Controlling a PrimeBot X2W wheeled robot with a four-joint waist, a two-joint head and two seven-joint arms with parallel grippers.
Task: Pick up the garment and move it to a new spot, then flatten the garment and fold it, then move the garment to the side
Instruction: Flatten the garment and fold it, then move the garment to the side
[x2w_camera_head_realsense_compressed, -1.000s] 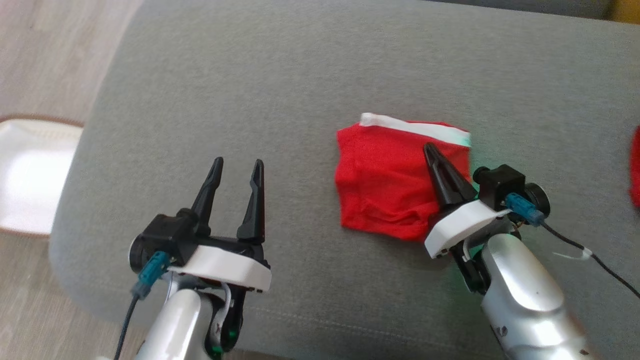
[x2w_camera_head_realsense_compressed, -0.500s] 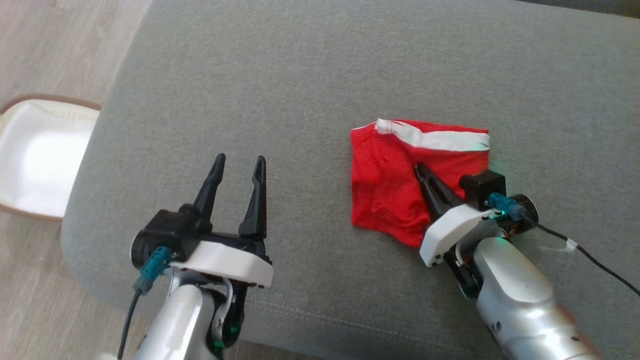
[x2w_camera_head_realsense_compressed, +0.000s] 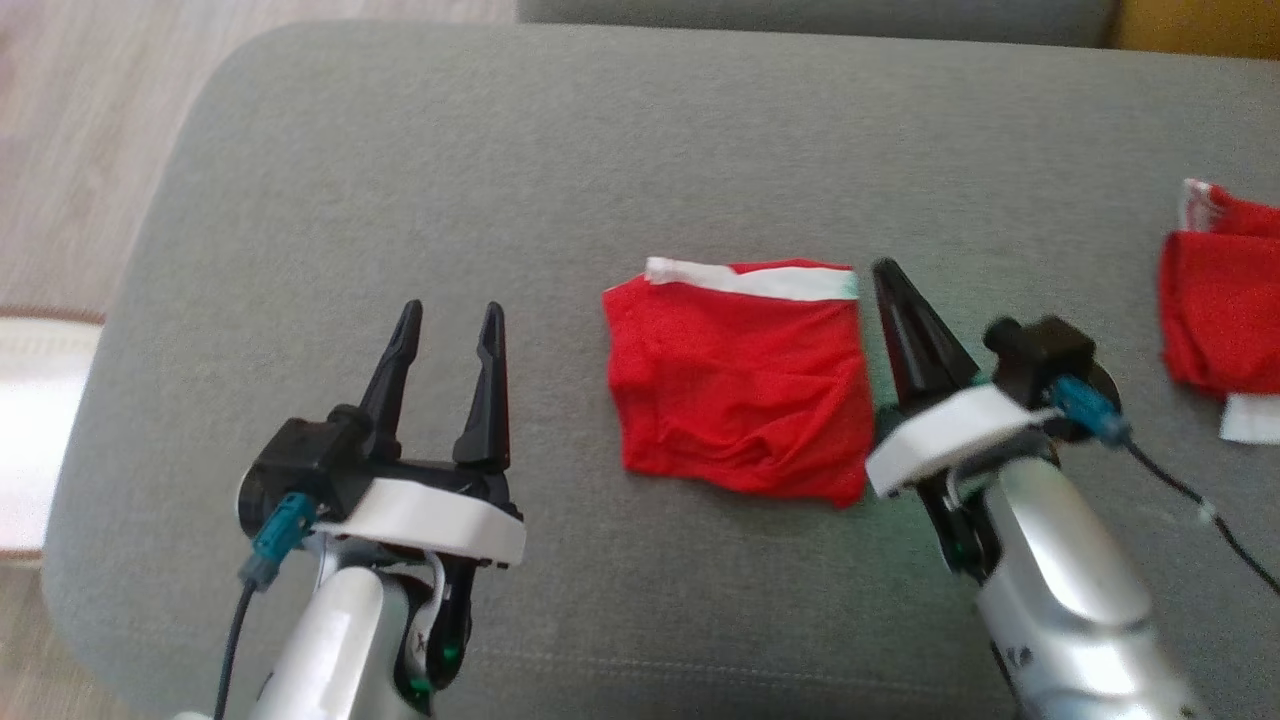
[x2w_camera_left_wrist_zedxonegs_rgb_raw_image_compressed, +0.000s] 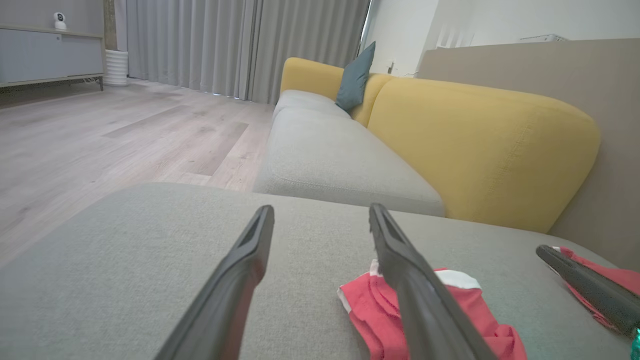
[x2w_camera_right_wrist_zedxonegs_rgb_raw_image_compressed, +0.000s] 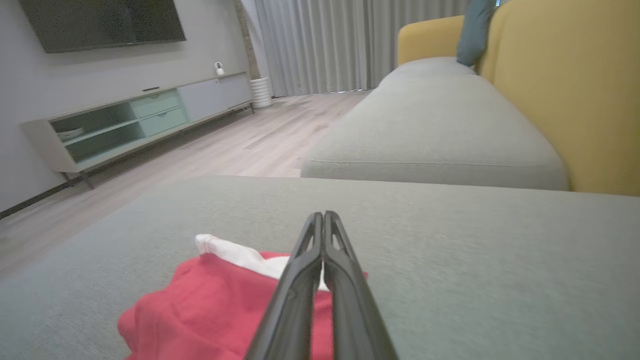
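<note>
A folded red garment (x2w_camera_head_realsense_compressed: 735, 385) with a white waistband along its far edge lies flat on the grey cushion (x2w_camera_head_realsense_compressed: 560, 170). My right gripper (x2w_camera_head_realsense_compressed: 885, 268) is shut, its fingers pressed together, just off the garment's right edge and low over the cushion. The right wrist view has those fingers (x2w_camera_right_wrist_zedxonegs_rgb_raw_image_compressed: 323, 216) crossing the garment's (x2w_camera_right_wrist_zedxonegs_rgb_raw_image_compressed: 210, 305) right part, with nothing between them. My left gripper (x2w_camera_head_realsense_compressed: 450, 312) stands open to the left of the garment, a hand's width away. From the left wrist, the garment (x2w_camera_left_wrist_zedxonegs_rgb_raw_image_compressed: 370, 310) sits behind the right finger of that gripper (x2w_camera_left_wrist_zedxonegs_rgb_raw_image_compressed: 320, 212).
A second red garment (x2w_camera_head_realsense_compressed: 1215, 310) with white trim lies at the cushion's right side. A white basket (x2w_camera_head_realsense_compressed: 30, 440) stands on the wooden floor at the left. A grey-seated yellow sofa (x2w_camera_left_wrist_zedxonegs_rgb_raw_image_compressed: 475, 145) stands beyond the cushion's far edge.
The head camera has swung, bringing the second red garment into view. My right gripper has come off the garment and now stands at its right edge. The garment lies smoother.
</note>
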